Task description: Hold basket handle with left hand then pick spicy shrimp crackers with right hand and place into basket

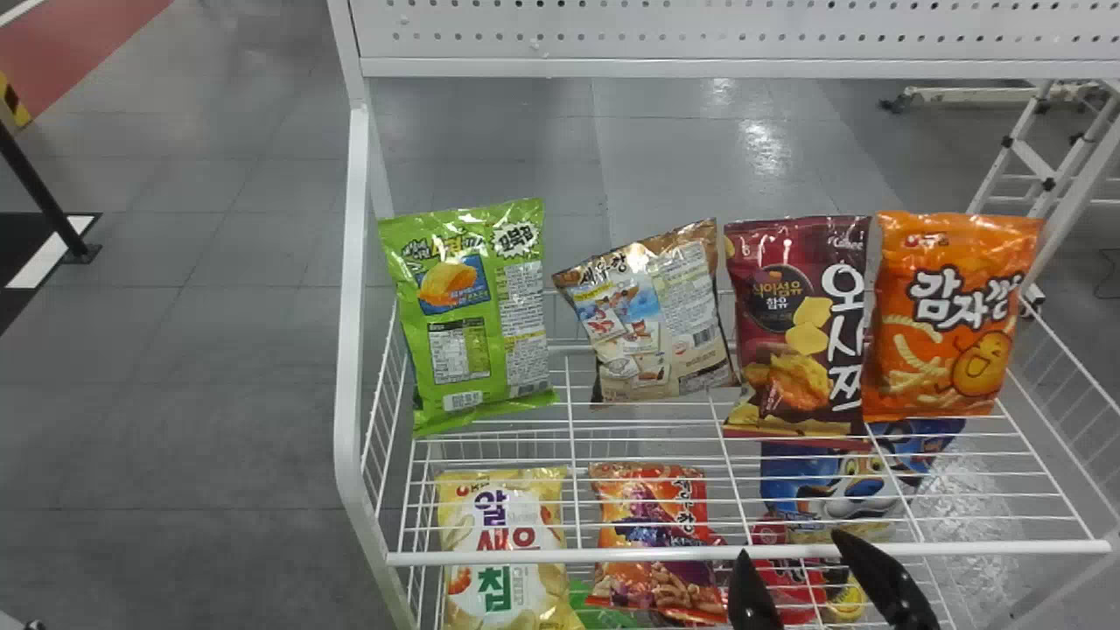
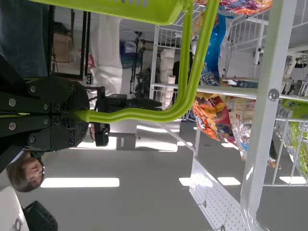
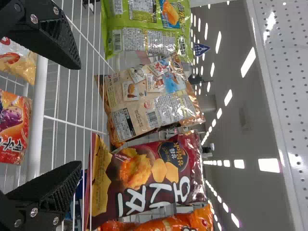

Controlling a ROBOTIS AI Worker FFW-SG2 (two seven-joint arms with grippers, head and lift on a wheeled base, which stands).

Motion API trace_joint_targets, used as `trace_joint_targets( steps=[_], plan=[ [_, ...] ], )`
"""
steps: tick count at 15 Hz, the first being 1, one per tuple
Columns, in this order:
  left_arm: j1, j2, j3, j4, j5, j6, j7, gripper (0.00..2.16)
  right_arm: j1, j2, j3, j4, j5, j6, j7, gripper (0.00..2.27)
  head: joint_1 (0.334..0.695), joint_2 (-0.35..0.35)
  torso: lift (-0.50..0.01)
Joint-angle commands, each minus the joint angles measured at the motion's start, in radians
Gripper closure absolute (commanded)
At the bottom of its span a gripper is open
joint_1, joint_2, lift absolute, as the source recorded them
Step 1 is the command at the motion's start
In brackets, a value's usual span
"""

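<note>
Head view has the spicy shrimp crackers point(image 1: 652, 582) below the wire shelf point(image 1: 612, 555) of a white rack point(image 1: 353, 289), between a yellow bag point(image 1: 499, 516) on the left and a small red bag point(image 1: 787, 582) on the right. The crackers' orange-red bag is partly crossed by the shelf's white wires and near rail. A blue bag point(image 1: 857, 490) also lies below the shelf, farther right and partly behind the small red one.

On the shelf, from left to right, stand a green bag point(image 1: 472, 324), a tilted brown bag point(image 1: 652, 324), a dark red bag point(image 1: 796, 324) and an orange bag point(image 1: 954, 315). The last two are side by side, their edges overlapping.

The right gripper point(image 1: 792, 547) is at the near side of the rack, just right of the crackers, its jaws apart with nothing gripped. In the right wrist view, both jaws show, well separated, near the shelf's wires.

Left wrist view: the left gripper point(image 2: 79, 115) has its jaws clamped on the light green handle point(image 2: 159, 115) of the basket point(image 2: 120, 9), near the rack.
</note>
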Motion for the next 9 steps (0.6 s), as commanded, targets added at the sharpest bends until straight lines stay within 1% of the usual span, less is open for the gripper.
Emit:
trace_joint_targets(
  steps=[1, 5, 6, 9],
  plan=[
    [-0.001, -0.001, 0.000, 0.002, -0.003, 0.000, -0.013, 2.15, -0.048, 0.002, 0.012, -0.054, 0.001, 0.133, -0.003, 0.11, 0.695, 0.024, -0.010],
    [-0.006, -0.003, -0.001, 0.008, -0.005, 0.000, -0.013, 2.15, -0.157, 0.002, 0.067, -0.097, 0.035, 0.332, -0.053, 0.11, 0.695, 0.049, -0.010],
    [-0.007, -0.001, -0.001, 0.008, -0.006, 0.000, -0.013, 2.15, -0.190, 0.002, 0.075, -0.106, 0.041, 0.400, -0.059, 0.11, 0.695, 0.071, -0.010],
    [-0.011, 0.000, 0.000, 0.019, -0.005, 0.000, -0.013, 2.15, -0.271, 0.002, 0.093, -0.106, 0.050, 0.479, -0.083, 0.11, 0.695, 0.096, -0.010]
  ],
)
